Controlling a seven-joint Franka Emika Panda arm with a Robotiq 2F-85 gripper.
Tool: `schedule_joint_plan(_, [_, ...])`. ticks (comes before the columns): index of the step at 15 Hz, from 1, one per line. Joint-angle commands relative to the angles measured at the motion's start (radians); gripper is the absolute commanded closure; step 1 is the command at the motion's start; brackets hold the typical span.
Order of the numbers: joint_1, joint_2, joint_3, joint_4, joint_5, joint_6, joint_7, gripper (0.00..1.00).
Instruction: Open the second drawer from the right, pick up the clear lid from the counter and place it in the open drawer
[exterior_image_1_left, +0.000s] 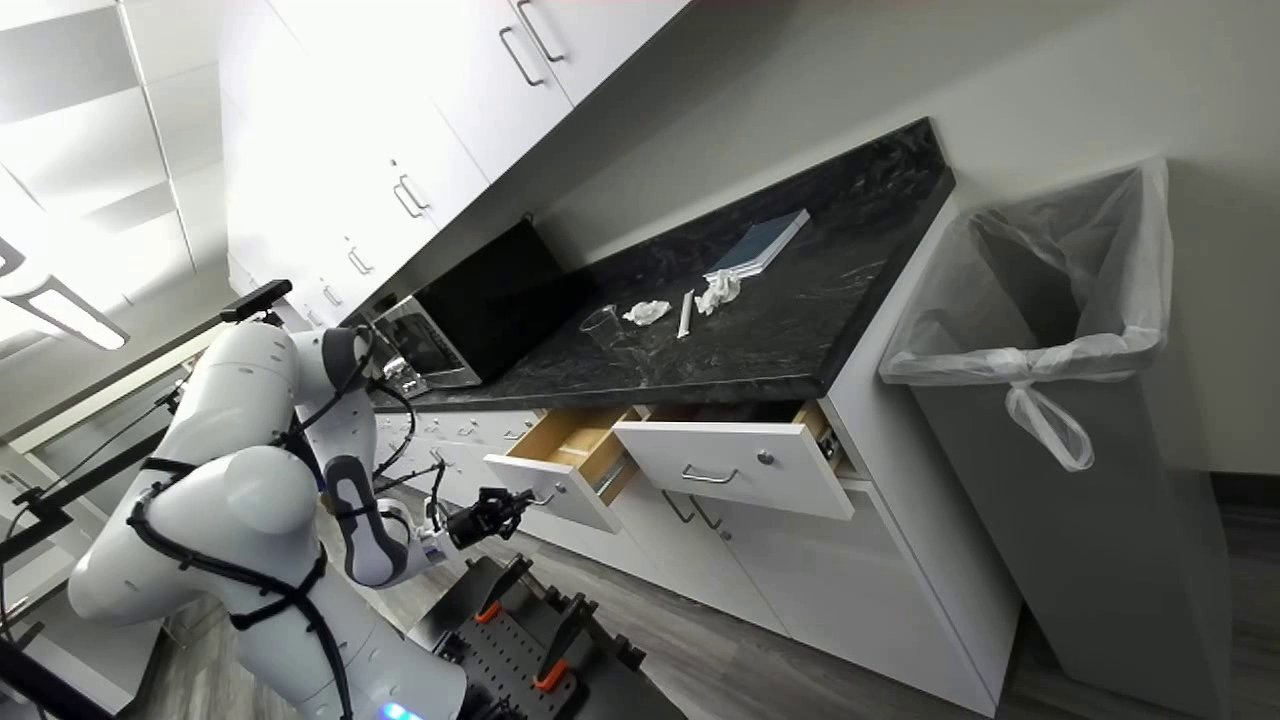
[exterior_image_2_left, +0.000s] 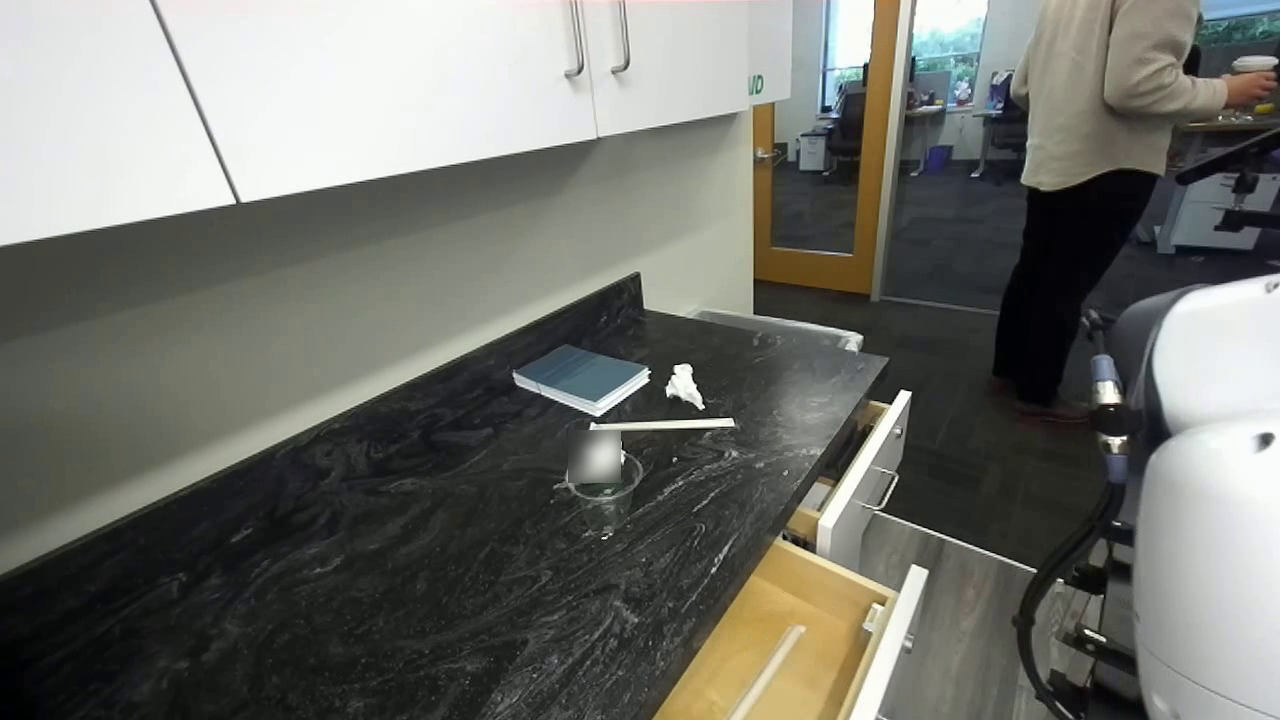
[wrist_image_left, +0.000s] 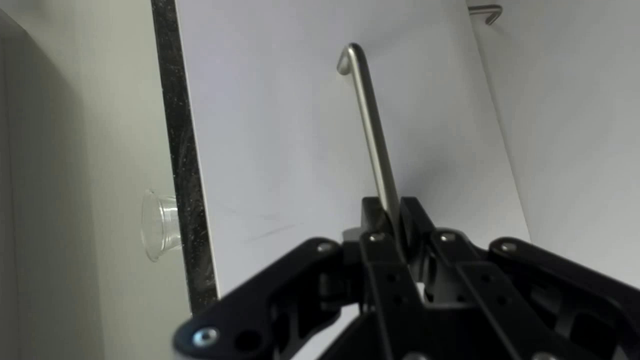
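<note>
The second drawer from the right (exterior_image_1_left: 588, 508) stands open, its tan inner box showing; it also shows in an exterior view (exterior_image_2_left: 890, 650) with a thin pale strip inside. My gripper (exterior_image_1_left: 522, 500) is at its front, and in the wrist view the gripper (wrist_image_left: 390, 212) is shut around one end of the metal bar handle (wrist_image_left: 372, 130). A clear wide-rimmed, cup-like plastic item (exterior_image_1_left: 603, 322) stands on the black counter (exterior_image_1_left: 780, 330). It also shows in an exterior view (exterior_image_2_left: 605, 500) and the wrist view (wrist_image_left: 161, 225). I cannot tell whether this is the lid.
The wider rightmost drawer (exterior_image_1_left: 735, 460) is also open. A blue book (exterior_image_2_left: 582, 378), a white stick (exterior_image_2_left: 665, 425) and crumpled tissue (exterior_image_2_left: 685, 387) lie on the counter. A lined grey bin (exterior_image_1_left: 1060, 470) stands at the counter's end. A black perforated plate (exterior_image_1_left: 515, 650) is below the gripper.
</note>
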Motion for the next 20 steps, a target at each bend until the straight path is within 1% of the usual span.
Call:
schedule_joint_plan(1, [0.03,-0.044,0.087,-0.078,0.075,0.034,0.069,0.97])
schedule_joint_plan(4, [0.049,-0.055,0.136,-0.109,0.152,0.045,0.091,0.97])
schedule_joint_plan(6, [0.065,-0.064,0.15,-0.119,0.191,0.038,0.105,0.97])
schedule_joint_plan(8, [0.084,-0.078,0.146,-0.122,0.225,0.02,0.12,0.97])
schedule_joint_plan(9, [0.086,-0.089,0.141,-0.128,0.233,0.021,0.124,0.88])
schedule_joint_plan(10, [0.08,-0.107,0.142,-0.14,0.227,0.037,0.123,0.61])
schedule_joint_plan(11, [0.081,-0.12,0.145,-0.145,0.224,0.04,0.122,0.6])
schedule_joint_plan(13, [0.064,-0.181,0.172,-0.175,0.21,0.081,0.122,0.45])
schedule_joint_plan(15, [0.036,-0.265,0.22,-0.221,0.195,0.156,0.109,0.32])
schedule_joint_plan(16, [0.026,-0.307,0.241,-0.239,0.195,0.193,0.106,0.23])
schedule_joint_plan(17, [0.006,-0.365,0.272,-0.268,0.214,0.23,0.094,0.17])
schedule_joint_plan(18, [-0.013,-0.418,0.296,-0.29,0.229,0.261,0.086,0.08])
schedule_joint_plan(19, [-0.052,-0.47,0.334,-0.324,0.229,0.28,0.095,0.02])
schedule_joint_plan(20, [-0.094,-0.513,0.376,-0.344,0.245,0.273,0.101,0.0])
